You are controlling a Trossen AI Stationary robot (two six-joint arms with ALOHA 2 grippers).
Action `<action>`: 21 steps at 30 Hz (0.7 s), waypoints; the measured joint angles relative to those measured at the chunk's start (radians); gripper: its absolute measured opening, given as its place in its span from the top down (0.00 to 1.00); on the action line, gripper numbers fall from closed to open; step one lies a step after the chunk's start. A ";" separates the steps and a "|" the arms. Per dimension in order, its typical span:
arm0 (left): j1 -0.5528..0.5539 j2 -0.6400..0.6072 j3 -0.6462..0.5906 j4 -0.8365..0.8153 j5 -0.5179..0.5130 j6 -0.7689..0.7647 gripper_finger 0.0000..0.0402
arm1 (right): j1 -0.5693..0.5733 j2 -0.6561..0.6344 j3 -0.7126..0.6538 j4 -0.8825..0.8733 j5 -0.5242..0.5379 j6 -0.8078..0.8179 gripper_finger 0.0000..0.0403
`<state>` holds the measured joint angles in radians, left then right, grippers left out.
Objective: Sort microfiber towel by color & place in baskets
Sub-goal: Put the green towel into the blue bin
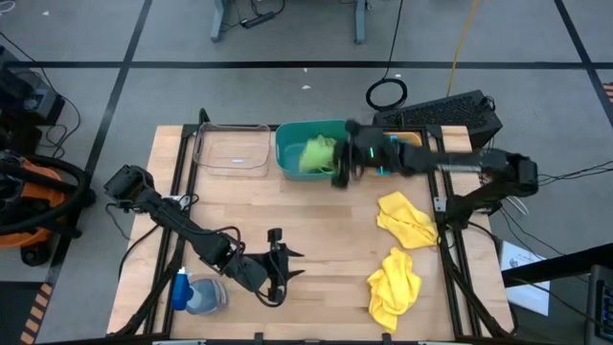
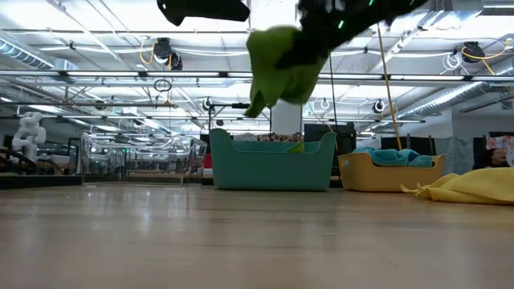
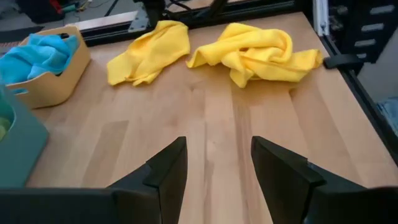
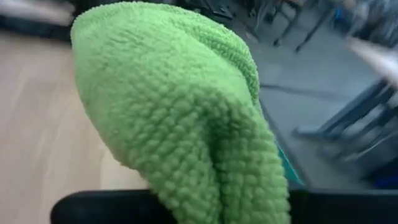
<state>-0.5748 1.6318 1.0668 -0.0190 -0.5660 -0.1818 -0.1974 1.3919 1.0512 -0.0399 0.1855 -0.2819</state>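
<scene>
Green microfiber towel [image 2: 281, 68] is being carried over the teal basket [image 1: 292, 163] by the right end effector [image 1: 342, 171].

The towel is being held aloft in closed fingers above the basket, where another green cloth [image 1: 316, 153] is already lying; the drop step is judged to be in hand, and a release over the opening is called for next. The left end effector [image 3: 214, 165] is being kept partly open and empty over the counter [image 1: 326, 240], facing two yellow towels [image 1: 402, 218] yet to be sorted. Blue cloth is sitting in the orange basket [image 3: 53, 81].
</scene>
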 joint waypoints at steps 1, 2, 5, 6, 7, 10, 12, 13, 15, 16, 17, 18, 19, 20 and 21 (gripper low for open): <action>0.003 0.000 0.000 0.008 -0.005 -0.018 0.54 | -0.066 0.020 0.000 0.029 -0.073 0.044 0.96; 0.006 0.000 0.000 0.020 -0.012 -0.039 0.54 | -0.122 0.046 0.000 0.065 -0.139 0.086 0.96; 0.011 0.000 0.000 0.077 -0.015 -0.053 0.54 | -0.243 0.139 0.000 0.192 -0.289 0.178 0.96; 0.011 0.000 0.000 0.093 -0.016 -0.045 0.54 | -0.271 0.172 0.000 0.235 -0.319 0.201 0.96; 0.010 0.000 0.000 0.101 -0.015 -0.041 0.54 | -0.294 0.207 0.000 0.270 -0.337 0.220 0.96; 0.010 0.000 0.000 0.086 -0.015 -0.042 0.54 | -0.337 0.303 0.000 0.318 -0.362 0.261 0.96; 0.010 0.000 0.000 0.078 -0.015 -0.042 0.54 | -0.352 0.354 0.001 0.325 -0.366 0.269 0.96; 0.010 0.000 0.000 0.078 -0.015 -0.042 0.54 | -0.354 0.375 0.004 0.323 -0.370 0.270 0.96; 0.010 0.000 0.000 0.078 -0.015 -0.042 0.54 | -0.353 0.411 0.011 0.323 -0.372 0.270 0.96; 0.010 0.000 0.000 0.078 -0.015 -0.042 0.54 | -0.353 0.427 0.017 0.323 -0.372 0.270 0.96; 0.010 0.000 0.000 0.078 -0.015 -0.042 0.54 | -0.353 0.438 0.021 0.323 -0.372 0.270 0.96; 0.010 0.000 0.000 0.078 -0.015 -0.042 0.54 | -0.352 0.445 0.025 0.321 -0.372 0.270 0.96; 0.010 0.000 0.000 0.079 -0.015 -0.042 0.54 | -0.351 0.452 0.028 0.321 -0.371 0.270 0.96; 0.010 0.000 0.000 0.079 -0.015 -0.042 0.54 | -0.350 0.457 0.033 0.324 -0.372 0.270 0.96; 0.010 0.000 0.000 0.079 -0.015 -0.042 0.54 | -0.350 0.461 0.036 0.326 -0.371 0.270 0.96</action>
<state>-0.5644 1.6321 1.0664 0.0605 -0.5812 -0.2241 -0.5476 1.8525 1.0872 0.2866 -0.1860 -0.0116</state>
